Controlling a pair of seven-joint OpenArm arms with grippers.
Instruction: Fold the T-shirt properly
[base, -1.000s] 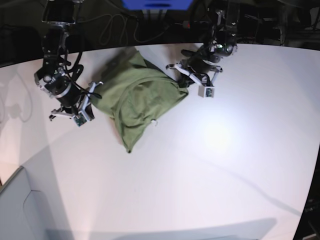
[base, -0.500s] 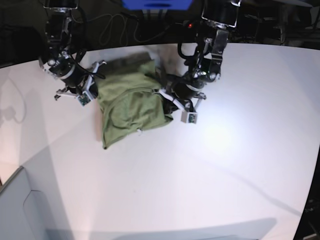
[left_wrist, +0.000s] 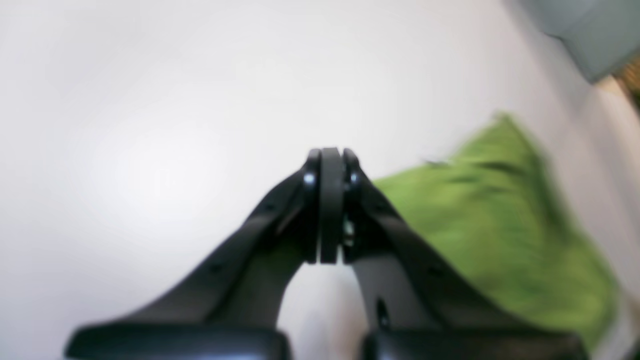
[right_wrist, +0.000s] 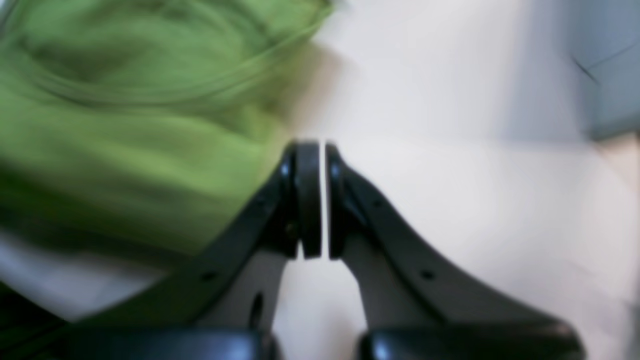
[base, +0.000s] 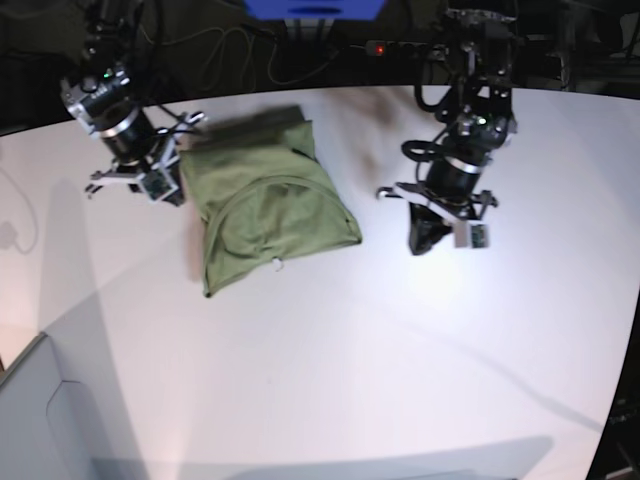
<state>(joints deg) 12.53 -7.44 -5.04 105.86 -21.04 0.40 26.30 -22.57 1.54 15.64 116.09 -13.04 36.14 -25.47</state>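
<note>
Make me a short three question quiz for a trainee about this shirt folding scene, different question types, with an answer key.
1. True or false: the left pincer is gripping the T-shirt.
2. Multiple choice: in the base view, the T-shirt lies A) spread flat with sleeves out, B) bunched into a compact bundle, C) hanging off the table.
3. Fill in: in the base view, the pincer beside the shirt's edge is the ____ one.

Key: 1 false, its jaws are closed on nothing, apart from the cloth; 2 B; 3 right.

base: high overhead, looks down on the white table (base: 400, 340).
wrists: close, low; both see the T-shirt (left_wrist: 500, 220).
</note>
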